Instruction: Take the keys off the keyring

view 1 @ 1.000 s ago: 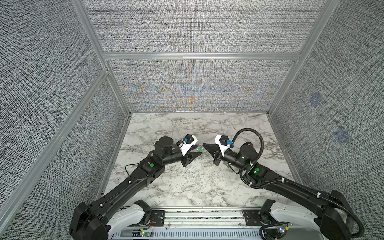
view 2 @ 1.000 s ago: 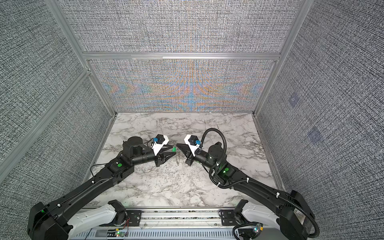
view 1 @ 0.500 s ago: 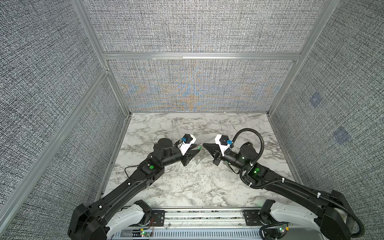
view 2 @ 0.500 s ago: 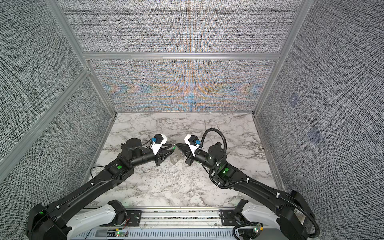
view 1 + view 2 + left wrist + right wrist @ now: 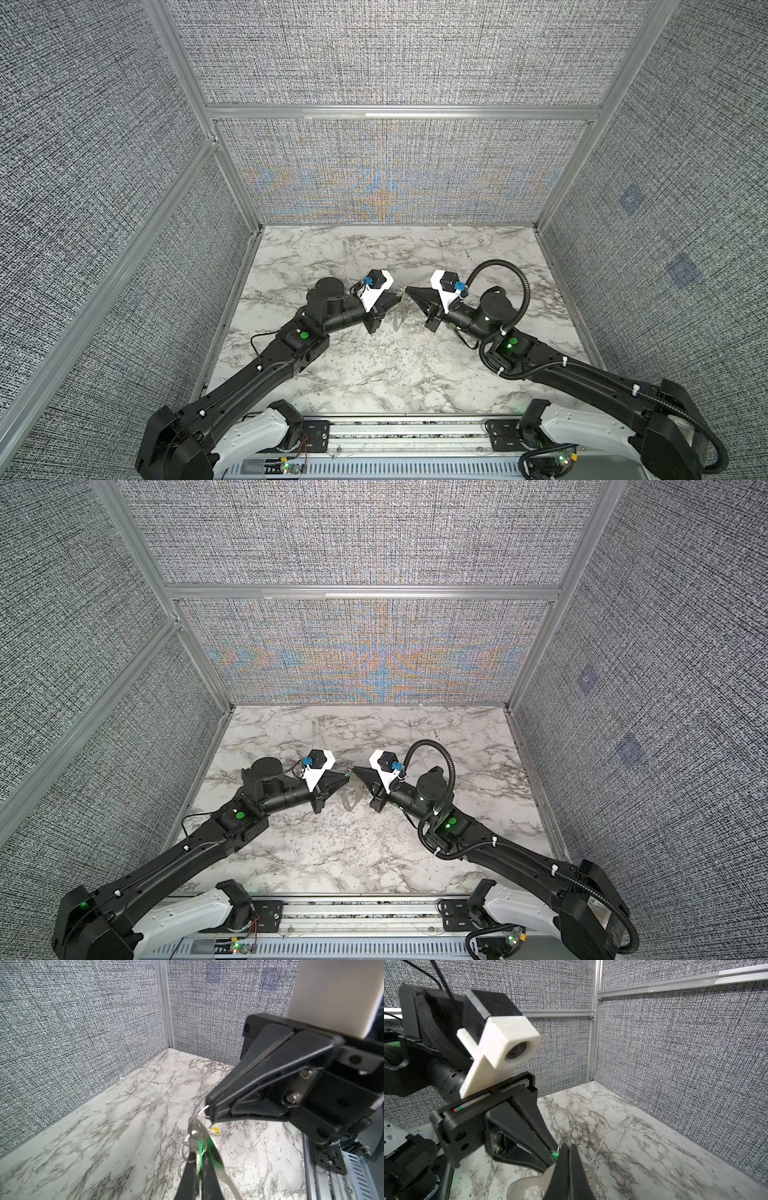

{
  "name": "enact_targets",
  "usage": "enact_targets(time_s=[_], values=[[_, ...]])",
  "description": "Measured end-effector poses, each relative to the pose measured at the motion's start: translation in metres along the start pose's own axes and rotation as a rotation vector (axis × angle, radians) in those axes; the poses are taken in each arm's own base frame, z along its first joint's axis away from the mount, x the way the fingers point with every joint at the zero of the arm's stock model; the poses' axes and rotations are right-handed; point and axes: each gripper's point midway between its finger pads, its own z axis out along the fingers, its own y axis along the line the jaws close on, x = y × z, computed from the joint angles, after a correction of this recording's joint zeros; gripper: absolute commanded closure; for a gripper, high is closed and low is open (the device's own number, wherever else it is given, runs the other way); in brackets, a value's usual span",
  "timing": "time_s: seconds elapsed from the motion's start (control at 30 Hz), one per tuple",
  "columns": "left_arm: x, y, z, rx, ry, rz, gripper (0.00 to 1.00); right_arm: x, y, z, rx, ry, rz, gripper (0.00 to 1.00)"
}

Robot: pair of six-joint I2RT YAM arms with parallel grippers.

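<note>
On the left, the left gripper (image 5: 398, 295) reaches toward the middle of the marble table (image 5: 374, 365), its fingers (image 5: 187, 1176) pressed together on the green tag (image 5: 555, 1155). Just right of it hangs the silver key (image 5: 195, 1129) that seems to belong to that tag, threaded on a thin wire ring (image 5: 200, 1111). A grey oval keyring (image 5: 517, 1183) dangles below the two tips, above the table. Further right, the right gripper (image 5: 207, 1108) has its fingers clamped on the top of the wire ring, tip almost touching the left one. A yellow tag (image 5: 215, 1130) lies on the table beneath, apparently already free. The pinch on the green tag looks shallow, so a sideways pull could slip it out. The wire ring is thin and springy and might snap out of the right fingers, dropping everything. With the tips this close, a small misjudged twist could knock them together. Whether the key has reached the ring's gap cannot be told.
</note>
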Motion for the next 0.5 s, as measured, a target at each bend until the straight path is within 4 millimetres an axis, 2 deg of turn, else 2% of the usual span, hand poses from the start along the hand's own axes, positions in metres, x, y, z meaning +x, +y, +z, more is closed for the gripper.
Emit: enact_targets(time_s=[0.5], values=[[-0.001, -0.018, 0.005, 0.111, 0.000, 0.015, 1.00, -0.005, 0.000, -0.003, 0.004, -0.053, 0.019, 1.00]])
